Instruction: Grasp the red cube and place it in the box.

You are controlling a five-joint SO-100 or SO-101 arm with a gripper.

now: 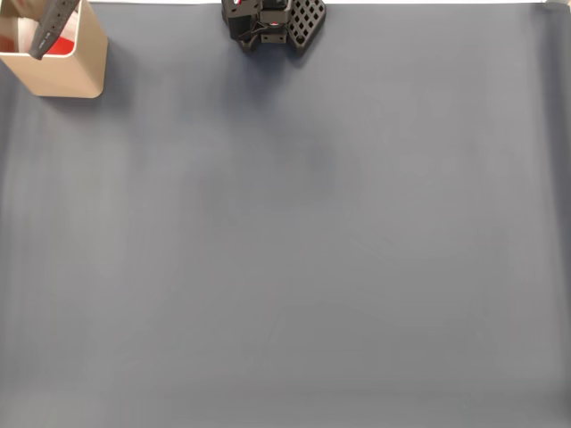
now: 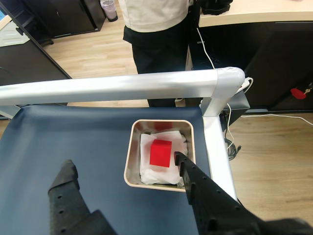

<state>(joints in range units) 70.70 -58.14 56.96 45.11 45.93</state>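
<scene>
From the wrist view, one pincer fills the near edge of the scene, its two dark fingers spread wide apart with nothing held between them. The left finger hangs over bare blue-grey table cover; the tip of the right finger overlaps the near right part of the box.

Just beyond the fingertips sits one box, tan-walled with rounded corners, lined with crumpled white paper. One red cube rests on that paper inside the box, just left of the right fingertip and apart from the left finger; whether the right tip touches it cannot be told.

Past the box, a silver table rail runs across and turns a rounded corner to the right of the pincer, close beside the box's far right side. Farther still, one person in a light top and dark trousers stands on a wooden floor, cables trailing to the right.

In the fixed view, the box stands in the top left corner of the cover, a grey finger angled over its opening with red showing beneath. One black arm base sits at the top edge.
</scene>
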